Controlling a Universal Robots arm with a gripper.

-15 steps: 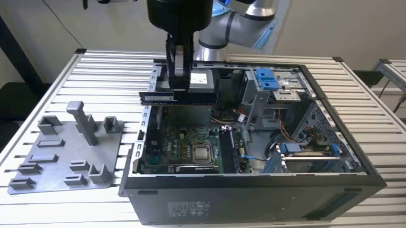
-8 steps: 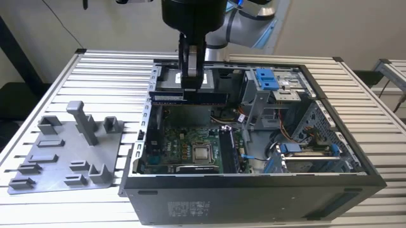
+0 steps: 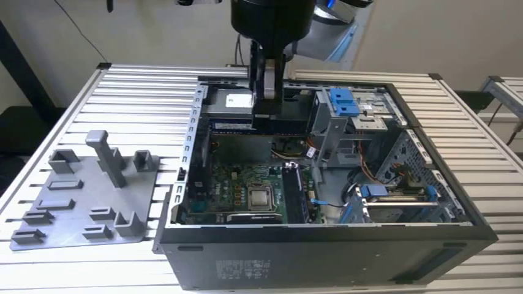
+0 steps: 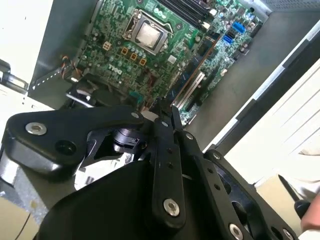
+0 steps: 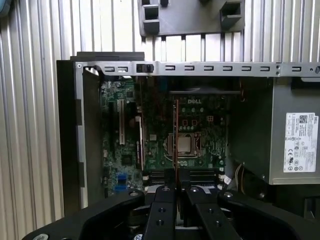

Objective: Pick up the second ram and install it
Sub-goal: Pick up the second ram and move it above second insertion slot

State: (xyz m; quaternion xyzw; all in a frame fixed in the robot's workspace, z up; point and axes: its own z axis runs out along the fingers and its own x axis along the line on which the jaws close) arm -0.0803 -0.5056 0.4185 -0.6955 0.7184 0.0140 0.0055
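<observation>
My gripper [image 3: 267,113] hangs over the open computer case [image 3: 327,245], shut on the second ram [image 3: 233,124], a long dark blue-black stick held level above the motherboard [image 3: 237,184]. In both wrist views the ram shows edge-on as a thin strip with a copper-coloured edge [image 5: 176,130] [image 4: 192,82], reaching out from between the black fingers [image 5: 165,192] [image 4: 162,130]. The memory slots [image 3: 298,190] lie beside the processor socket [image 3: 261,197], below the ram and apart from it.
A grey plastic tray [image 3: 82,202] with upright posts lies on the slatted table at the exterior view's left. Inside the case are a power supply [image 3: 229,101], blue drive brackets [image 3: 343,101] and cables [image 3: 359,184].
</observation>
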